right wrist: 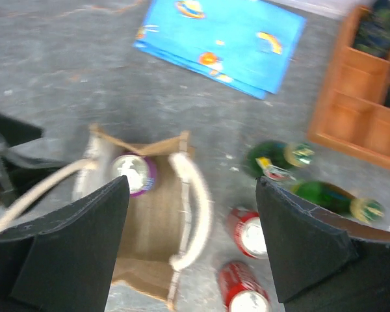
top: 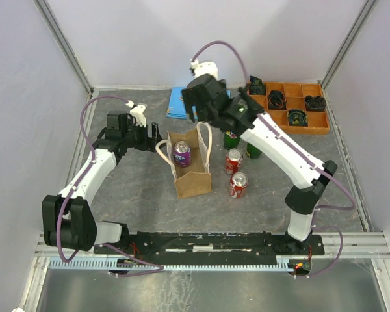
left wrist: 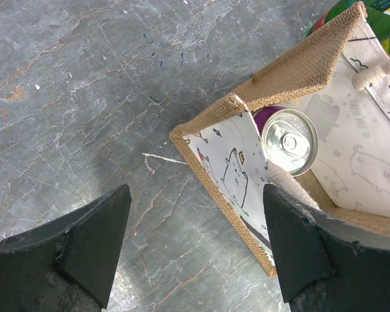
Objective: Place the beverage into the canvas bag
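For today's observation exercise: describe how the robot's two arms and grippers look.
The left arm and right arm have white shells, black joints and a looping mauve cable each. The left gripper and right gripper are black, with broad wedge-shaped matte fingers.

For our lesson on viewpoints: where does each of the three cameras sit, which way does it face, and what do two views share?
Top external: above, behind the bases, looking down at the table; left arm and right arm show.
Left wrist: low by the canvas bag, facing down; open left gripper shows.
Right wrist: higher over the bag, facing down; open right gripper shows.
Wrist views share: purple can inside the bag.
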{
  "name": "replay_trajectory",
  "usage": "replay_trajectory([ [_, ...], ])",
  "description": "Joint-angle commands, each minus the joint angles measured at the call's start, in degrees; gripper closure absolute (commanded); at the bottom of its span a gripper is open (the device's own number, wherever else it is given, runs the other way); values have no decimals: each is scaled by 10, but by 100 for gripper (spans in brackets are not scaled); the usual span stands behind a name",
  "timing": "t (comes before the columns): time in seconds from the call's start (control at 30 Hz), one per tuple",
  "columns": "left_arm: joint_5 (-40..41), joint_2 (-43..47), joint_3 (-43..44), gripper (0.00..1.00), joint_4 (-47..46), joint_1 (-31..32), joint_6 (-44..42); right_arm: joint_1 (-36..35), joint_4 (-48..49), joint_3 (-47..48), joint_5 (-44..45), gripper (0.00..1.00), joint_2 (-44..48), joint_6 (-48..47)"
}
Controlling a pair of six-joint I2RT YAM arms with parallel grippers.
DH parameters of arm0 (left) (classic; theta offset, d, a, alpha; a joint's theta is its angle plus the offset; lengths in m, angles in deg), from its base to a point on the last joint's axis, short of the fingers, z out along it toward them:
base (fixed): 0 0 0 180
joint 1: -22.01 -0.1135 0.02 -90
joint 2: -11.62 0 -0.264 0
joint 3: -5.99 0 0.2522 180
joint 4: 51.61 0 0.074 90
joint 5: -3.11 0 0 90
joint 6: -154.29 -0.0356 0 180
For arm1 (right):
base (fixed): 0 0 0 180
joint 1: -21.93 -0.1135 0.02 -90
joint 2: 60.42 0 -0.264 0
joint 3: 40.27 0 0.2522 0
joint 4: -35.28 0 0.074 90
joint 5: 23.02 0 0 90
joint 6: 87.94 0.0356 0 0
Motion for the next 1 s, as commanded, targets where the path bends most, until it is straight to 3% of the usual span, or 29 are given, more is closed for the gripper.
replay_trajectory([
  [0.0,-16,11,-7,11,-14,4,2,56,-170,16,73,14,43,50],
  [0.23,-19,13,-9,11,-13,5,-2,109,-255,-150,-13,16,141,125],
  [0.4,-19,11,-10,11,-8,4,-5,113,-261,-244,-80,16,160,142],
  [0.73,-19,21,-19,11,-3,6,-9,112,-176,-395,-195,16,167,164],
  [0.97,-19,19,-19,11,-2,5,-13,108,-127,-444,-229,16,144,166],
])
